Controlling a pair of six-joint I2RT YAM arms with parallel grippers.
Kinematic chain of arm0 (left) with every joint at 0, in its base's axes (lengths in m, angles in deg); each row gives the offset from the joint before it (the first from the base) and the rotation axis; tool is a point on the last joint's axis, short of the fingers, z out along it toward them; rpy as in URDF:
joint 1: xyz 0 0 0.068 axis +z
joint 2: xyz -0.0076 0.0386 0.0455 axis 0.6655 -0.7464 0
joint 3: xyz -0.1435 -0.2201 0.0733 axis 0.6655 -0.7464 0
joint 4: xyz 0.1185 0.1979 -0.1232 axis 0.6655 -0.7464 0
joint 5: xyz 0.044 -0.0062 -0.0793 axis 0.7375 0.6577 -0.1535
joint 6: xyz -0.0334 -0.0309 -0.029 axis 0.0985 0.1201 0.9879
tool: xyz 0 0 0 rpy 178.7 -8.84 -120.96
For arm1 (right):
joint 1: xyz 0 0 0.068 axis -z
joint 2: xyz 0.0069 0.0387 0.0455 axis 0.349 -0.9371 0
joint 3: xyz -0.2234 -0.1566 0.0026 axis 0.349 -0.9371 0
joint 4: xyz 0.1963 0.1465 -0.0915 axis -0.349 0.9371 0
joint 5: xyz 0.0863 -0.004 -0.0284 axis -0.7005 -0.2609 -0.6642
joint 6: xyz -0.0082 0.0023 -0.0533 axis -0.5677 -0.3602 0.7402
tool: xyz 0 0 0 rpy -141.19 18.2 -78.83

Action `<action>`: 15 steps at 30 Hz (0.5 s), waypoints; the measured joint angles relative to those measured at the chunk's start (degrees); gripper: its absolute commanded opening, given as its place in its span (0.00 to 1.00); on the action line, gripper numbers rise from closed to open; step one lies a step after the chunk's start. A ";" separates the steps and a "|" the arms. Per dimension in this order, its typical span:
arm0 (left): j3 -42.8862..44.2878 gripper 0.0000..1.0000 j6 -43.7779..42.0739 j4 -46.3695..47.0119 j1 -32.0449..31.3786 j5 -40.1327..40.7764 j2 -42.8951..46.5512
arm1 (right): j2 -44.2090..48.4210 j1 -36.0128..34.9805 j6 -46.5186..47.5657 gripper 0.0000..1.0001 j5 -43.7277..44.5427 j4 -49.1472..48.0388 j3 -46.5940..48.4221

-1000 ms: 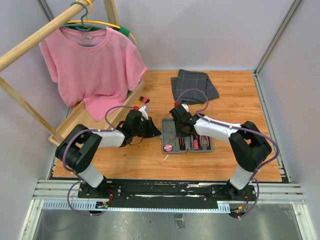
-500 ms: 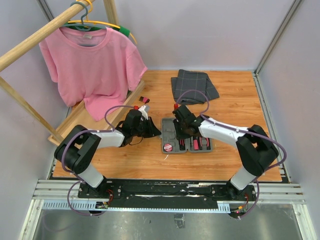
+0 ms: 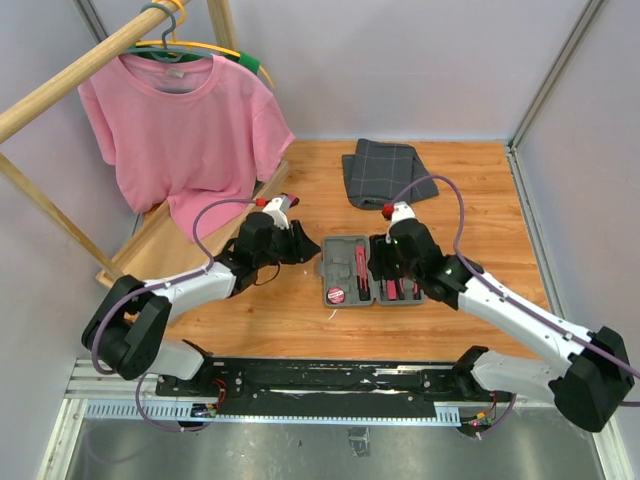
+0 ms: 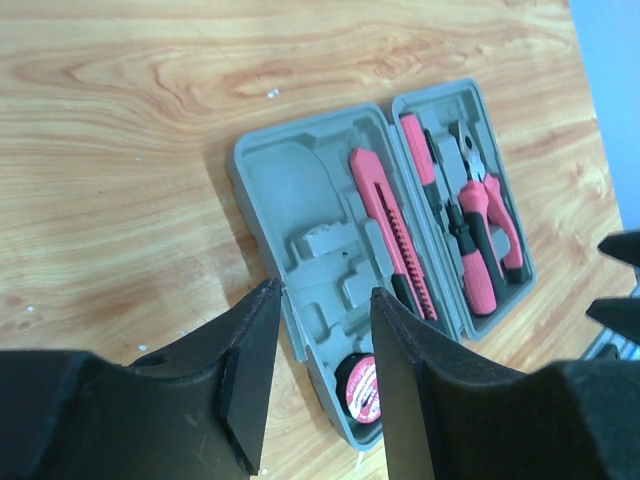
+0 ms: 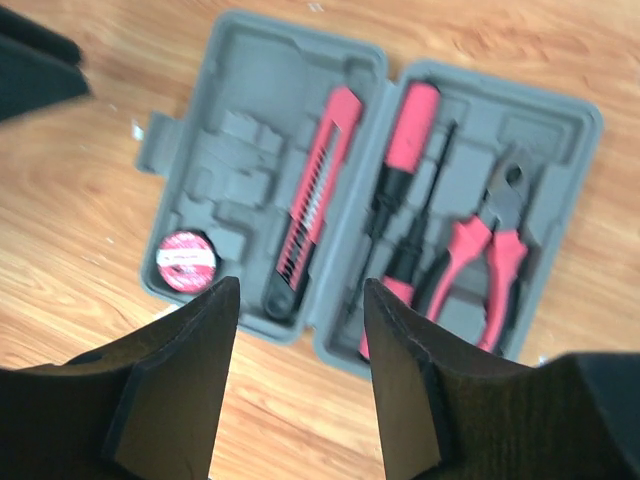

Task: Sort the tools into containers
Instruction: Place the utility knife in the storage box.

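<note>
An open grey tool case [image 3: 345, 252] lies on the wooden table. Its left half holds a pink utility knife [image 5: 315, 195] and a round pink tape measure [image 5: 187, 260]. In the right half are two pink-handled screwdrivers [image 5: 405, 150] and pink pliers [image 5: 490, 250]. My left gripper [image 3: 305, 247] hovers open just left of the case, over its left edge [image 4: 323, 295], with nothing between the fingers. Open and empty too, my right gripper [image 3: 385, 262] hangs above the middle of the case [image 5: 300, 285]. In the left wrist view the knife [image 4: 385, 225] and tape measure [image 4: 362, 385] sit in their slots.
A folded grey cloth [image 3: 388, 170] lies at the back of the table. A pink T-shirt [image 3: 180, 130] hangs on a wooden rack [image 3: 60, 85] at the back left, its base reaching toward my left arm.
The right gripper has pulled up and to the right, away from the utility knife. The left gripper has lifted and shifted slightly back. The tools stay in the case.
</note>
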 measured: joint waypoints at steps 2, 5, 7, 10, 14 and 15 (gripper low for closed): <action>0.70 0.46 -0.42 -2.10 0.00 2.23 1.40 | 2.95 0.00 0.15 0.57 1.40 0.61 -3.10; 4.24 0.47 -1.05 -8.00 0.00 7.89 3.78 | 10.88 0.00 0.11 0.61 4.09 1.97 -9.94; 5.60 0.47 -1.51 -10.82 0.00 10.95 4.26 | 13.38 0.00 -0.20 0.62 4.72 0.98 -11.87; 7.19 0.48 -2.10 -14.38 0.02 15.47 4.42 | 19.54 0.02 -0.94 0.63 6.19 1.53 -16.26; 8.41 0.52 -3.02 -18.23 0.07 19.71 4.28 | 24.35 0.02 -1.99 0.65 7.76 1.77 -19.04; 8.98 0.54 -3.21 -19.12 0.07 20.65 3.98 | 25.55 0.02 -2.23 0.65 8.15 1.84 -19.47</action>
